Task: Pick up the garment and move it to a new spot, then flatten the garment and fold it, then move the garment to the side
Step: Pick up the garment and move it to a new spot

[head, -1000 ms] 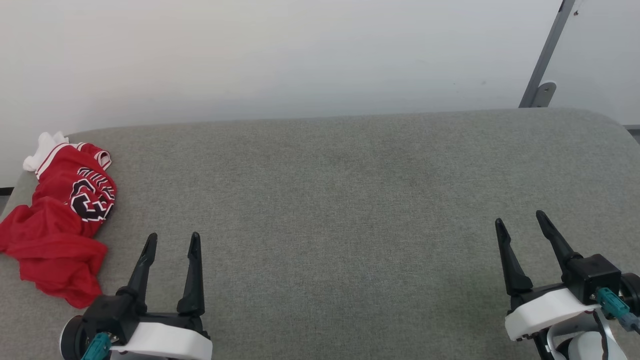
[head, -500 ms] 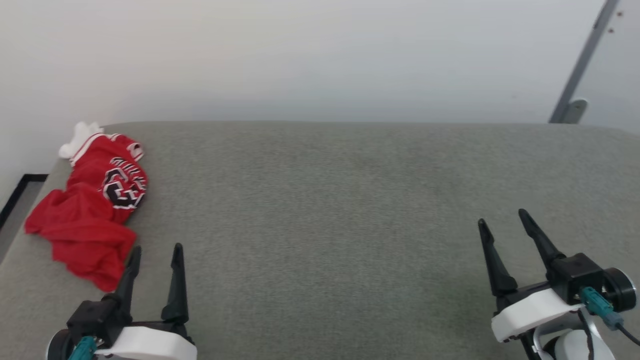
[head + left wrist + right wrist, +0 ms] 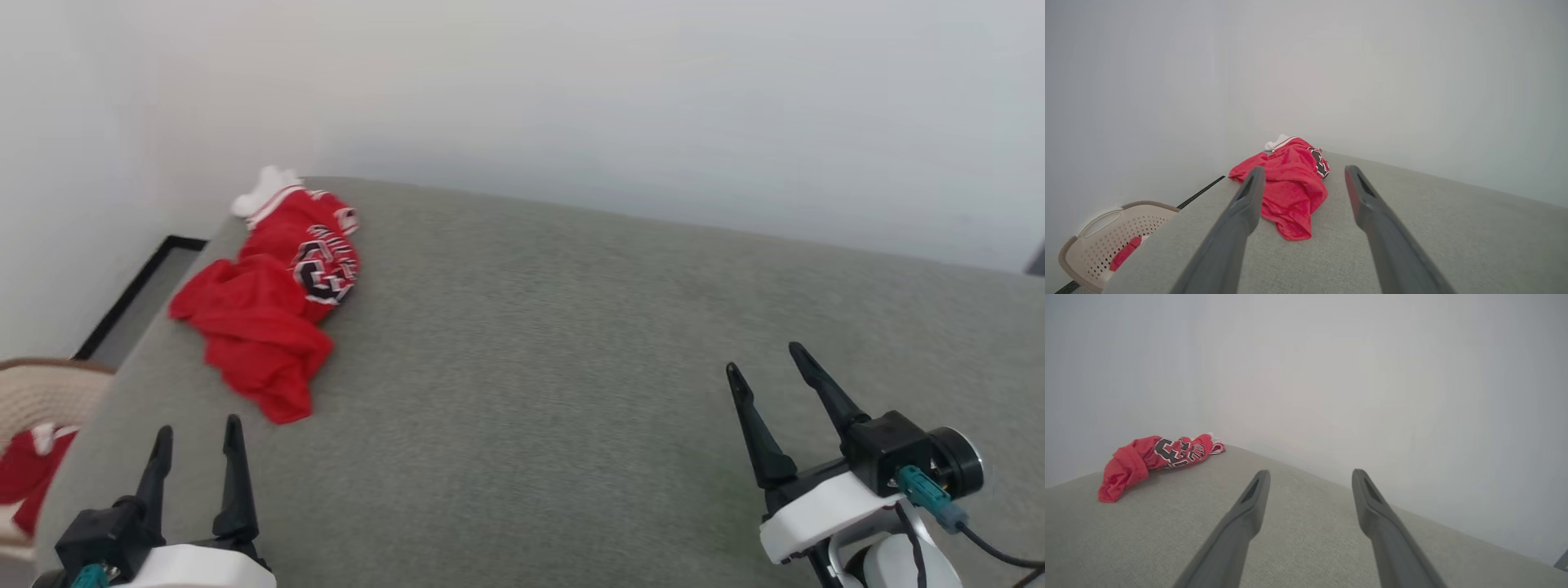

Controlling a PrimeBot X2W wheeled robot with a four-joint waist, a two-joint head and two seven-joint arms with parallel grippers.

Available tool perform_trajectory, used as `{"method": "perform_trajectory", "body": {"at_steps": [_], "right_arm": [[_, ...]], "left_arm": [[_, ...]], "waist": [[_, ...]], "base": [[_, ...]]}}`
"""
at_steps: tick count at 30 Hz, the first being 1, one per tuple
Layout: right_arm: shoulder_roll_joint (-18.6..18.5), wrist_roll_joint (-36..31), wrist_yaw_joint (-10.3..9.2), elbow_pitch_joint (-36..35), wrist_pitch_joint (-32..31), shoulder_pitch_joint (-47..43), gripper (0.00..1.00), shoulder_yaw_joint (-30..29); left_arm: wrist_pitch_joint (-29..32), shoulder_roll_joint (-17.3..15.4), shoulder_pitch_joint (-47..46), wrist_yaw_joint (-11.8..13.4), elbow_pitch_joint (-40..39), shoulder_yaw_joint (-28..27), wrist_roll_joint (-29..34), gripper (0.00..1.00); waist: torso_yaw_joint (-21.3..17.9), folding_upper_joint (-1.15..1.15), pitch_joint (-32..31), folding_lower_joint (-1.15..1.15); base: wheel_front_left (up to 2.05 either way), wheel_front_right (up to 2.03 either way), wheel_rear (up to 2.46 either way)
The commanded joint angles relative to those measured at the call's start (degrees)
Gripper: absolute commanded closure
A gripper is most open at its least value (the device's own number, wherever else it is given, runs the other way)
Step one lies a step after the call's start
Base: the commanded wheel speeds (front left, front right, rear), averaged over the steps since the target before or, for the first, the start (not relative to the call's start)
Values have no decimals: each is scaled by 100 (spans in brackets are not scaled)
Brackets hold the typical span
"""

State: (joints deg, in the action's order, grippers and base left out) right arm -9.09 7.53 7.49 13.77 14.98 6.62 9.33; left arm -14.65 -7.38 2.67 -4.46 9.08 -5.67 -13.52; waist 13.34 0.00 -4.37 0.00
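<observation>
Red jersey-style shirt of thin fabric, with a white sleeve, striped trim and black white-edged lettering [image 3: 277, 302]: crumpled in a heap at the far left corner of the grey fabric-covered tabletop [image 3: 571, 367], close to the left edge and near the plain white wall [image 3: 571, 90]. The white sleeve end lies toward the wall, and the loose red end trails toward the near side. Nothing touches it. Left gripper [image 3: 198, 425]: two long dark fingers spread apart, holding nothing, over the near left corner of the top. The fingers point toward the shirt, near its trailing end but apart from it. In the left wrist view the heap sits ahead, framed between the two fingers. Right gripper [image 3: 761, 358]: fingers likewise spread and empty, over the near right part of the top, well apart from the shirt. Off the left edge, lower down: a beige perforated plastic basket [image 3: 37, 392] with some red cloth [image 3: 20, 478] in it.
</observation>
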Motion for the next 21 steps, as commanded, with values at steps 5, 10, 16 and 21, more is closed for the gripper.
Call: {"method": "perform_trajectory", "body": {"at_steps": [5,10,16,21], "right_arm": [[67,60,0,51,27,108,0,126],[105,86,0,63,27,160,0,268],[148,110,0,79,27,194,0,332],[165,99,0,81,27,192,0,323]], "left_arm": [[41,-56,85,131,-58,-77,-49,0],[96,-105,132,199,-103,-166,-104,0],[136,-125,223,268,-153,-216,-157,0],[145,-133,240,311,-177,-242,-206,0]], "waist": [[537,0,-84,0],[840,0,-108,0],[1095,0,-111,0],[1220,0,-104,0]], "base": [[0,0,0],[0,0,0],[0,0,0],[0,0,0]]}}
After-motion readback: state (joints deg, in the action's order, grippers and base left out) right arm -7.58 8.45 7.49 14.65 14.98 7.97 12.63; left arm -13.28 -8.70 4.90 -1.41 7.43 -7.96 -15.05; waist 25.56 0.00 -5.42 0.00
